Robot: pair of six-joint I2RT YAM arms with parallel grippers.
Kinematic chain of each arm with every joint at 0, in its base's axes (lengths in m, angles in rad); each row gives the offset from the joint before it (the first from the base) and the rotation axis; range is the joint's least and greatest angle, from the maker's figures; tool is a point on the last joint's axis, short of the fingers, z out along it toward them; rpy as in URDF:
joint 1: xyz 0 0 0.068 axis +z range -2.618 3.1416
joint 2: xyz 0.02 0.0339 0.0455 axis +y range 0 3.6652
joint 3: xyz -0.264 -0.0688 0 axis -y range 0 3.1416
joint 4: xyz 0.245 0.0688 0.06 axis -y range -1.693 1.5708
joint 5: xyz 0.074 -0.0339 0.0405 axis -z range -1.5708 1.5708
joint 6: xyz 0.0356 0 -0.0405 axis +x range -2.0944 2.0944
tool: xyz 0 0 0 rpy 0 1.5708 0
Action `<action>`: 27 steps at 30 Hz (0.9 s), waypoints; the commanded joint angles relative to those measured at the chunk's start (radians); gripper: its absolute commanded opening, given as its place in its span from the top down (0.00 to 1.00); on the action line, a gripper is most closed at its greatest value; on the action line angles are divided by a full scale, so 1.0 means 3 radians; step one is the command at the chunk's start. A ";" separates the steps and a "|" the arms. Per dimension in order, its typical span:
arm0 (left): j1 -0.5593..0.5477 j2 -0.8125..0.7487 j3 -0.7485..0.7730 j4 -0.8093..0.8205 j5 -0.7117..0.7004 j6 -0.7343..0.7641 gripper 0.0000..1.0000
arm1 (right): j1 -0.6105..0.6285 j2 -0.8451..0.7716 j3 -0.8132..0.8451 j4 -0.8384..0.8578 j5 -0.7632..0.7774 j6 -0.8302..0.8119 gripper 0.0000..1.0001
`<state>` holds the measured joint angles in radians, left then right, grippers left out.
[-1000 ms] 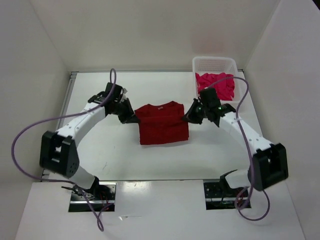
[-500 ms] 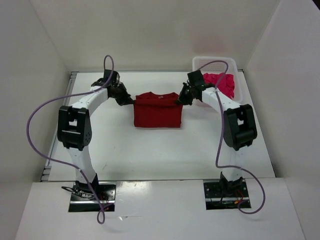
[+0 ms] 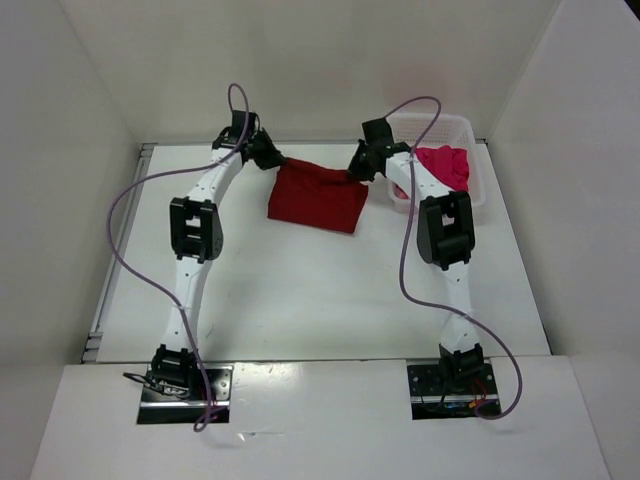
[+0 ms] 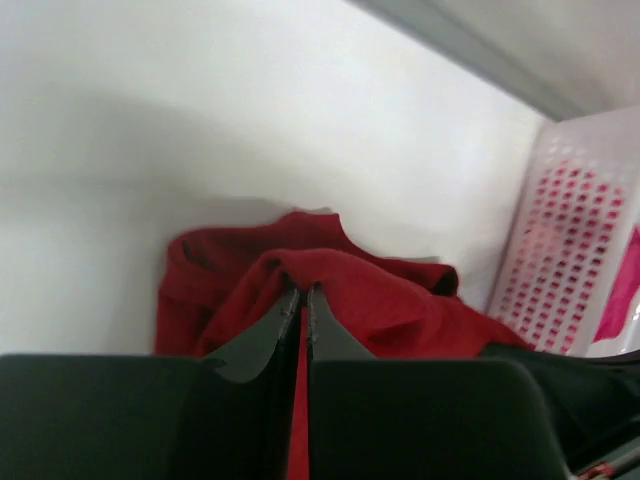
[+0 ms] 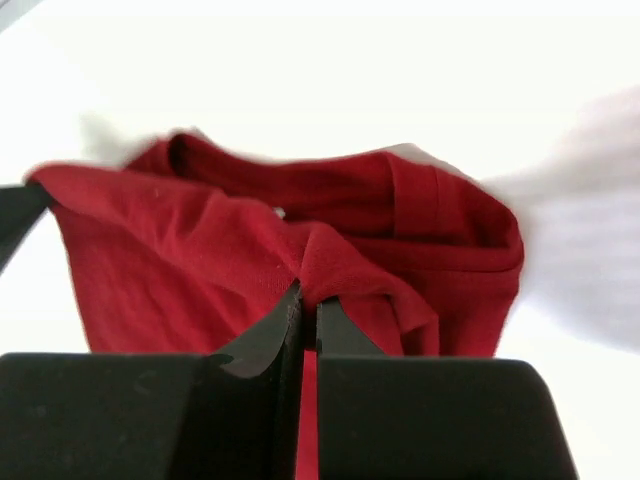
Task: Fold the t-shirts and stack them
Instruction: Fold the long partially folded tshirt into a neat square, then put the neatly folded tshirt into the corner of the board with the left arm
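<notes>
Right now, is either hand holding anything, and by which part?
Both hold the dark red t-shirt: the left hand pinches its far left corner, the right hand its far right corner.

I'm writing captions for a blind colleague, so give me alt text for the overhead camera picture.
Two robot arms stretch across a white table, the jaws of each shut on a far corner of a dark red t-shirt held between them. At the far right, a white lattice basket holds a bright pink shirt.
</notes>
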<state>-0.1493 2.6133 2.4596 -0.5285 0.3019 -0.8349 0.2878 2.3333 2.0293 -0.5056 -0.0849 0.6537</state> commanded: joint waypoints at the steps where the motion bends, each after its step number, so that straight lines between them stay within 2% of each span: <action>1: -0.0054 0.0319 0.0612 -0.0207 0.0103 -0.0126 0.91 | -0.0034 0.0163 0.0231 -0.0278 0.0252 -0.0011 0.99; 5: -0.0054 0.0421 0.0566 -0.0242 0.0144 -0.0091 0.90 | -0.0034 -0.0005 -0.0065 -0.0156 0.0349 0.0051 0.98; 6: -0.0054 0.0421 0.0520 -0.0243 0.0114 -0.0040 0.86 | -0.0034 -0.0036 -0.0127 -0.0120 0.0390 0.0086 0.98; 7: -0.0054 0.0421 0.0520 -0.0278 0.0113 -0.0040 0.72 | -0.0034 -0.0036 -0.0127 -0.0120 0.0390 0.0086 0.94; 8: -0.0054 0.0421 0.0520 -0.0278 0.0113 -0.0009 0.63 | -0.0034 -0.0036 -0.0127 -0.0155 0.0390 0.0086 0.79; 10: -0.0054 0.0350 0.0590 -0.0360 0.0113 -0.0009 0.52 | -0.0034 -0.0036 -0.0076 -0.0191 0.0390 0.0086 0.65; 11: -0.0019 0.0304 0.0642 -0.0360 0.0113 0.0032 0.42 | -0.0034 -0.0077 -0.0030 -0.0191 0.0390 0.0041 0.56; 14: 0.0042 0.0090 0.0857 -0.0391 0.0042 0.0063 0.31 | -0.0034 -0.0322 -0.0060 -0.0222 0.0426 0.0005 0.46; 17: 0.0043 -0.0146 0.0781 -0.0473 -0.0024 0.0241 0.28 | 0.0027 -0.0679 -0.0326 -0.0160 0.0426 -0.0026 0.39; 19: -0.0110 -0.0376 0.0480 -0.0473 -0.0066 0.0364 0.34 | 0.0073 -0.0909 -0.0616 -0.0043 0.0426 -0.0026 0.39; 21: -0.0228 -0.0711 -0.0392 -0.0077 -0.0096 0.0472 0.37 | 0.0185 -0.0992 -0.0822 0.0074 0.0279 -0.0026 0.47; 22: -0.0269 -0.0830 -0.0770 0.0144 -0.0127 0.0472 0.38 | 0.0216 -0.0992 -0.0974 0.0075 0.0202 -0.0026 0.53; 23: -0.0269 -0.0938 -0.1133 0.0556 -0.0127 0.0325 0.38 | 0.0247 -0.0992 -0.1027 0.0115 0.0100 -0.0026 0.69; 24: -0.0269 -0.1000 -0.1648 0.0702 -0.0056 0.0242 0.40 | 0.0308 -0.0942 -0.1103 0.0166 0.0048 -0.0026 0.78; 26: -0.0147 -0.0889 -0.1857 0.0780 0.0098 0.0145 0.43 | 0.0344 -0.0788 -0.1104 0.0167 -0.0105 -0.0026 0.93; 27: -0.0111 -0.0832 -0.1964 0.0780 0.0199 0.0144 0.43 | 0.0344 -0.0732 -0.1104 0.0167 -0.0146 -0.0062 0.96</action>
<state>-0.2195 2.2887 1.9816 -0.3862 0.3107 -0.7681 0.3683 2.0598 1.7313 -0.4870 -0.0593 0.6533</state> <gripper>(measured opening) 0.576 0.060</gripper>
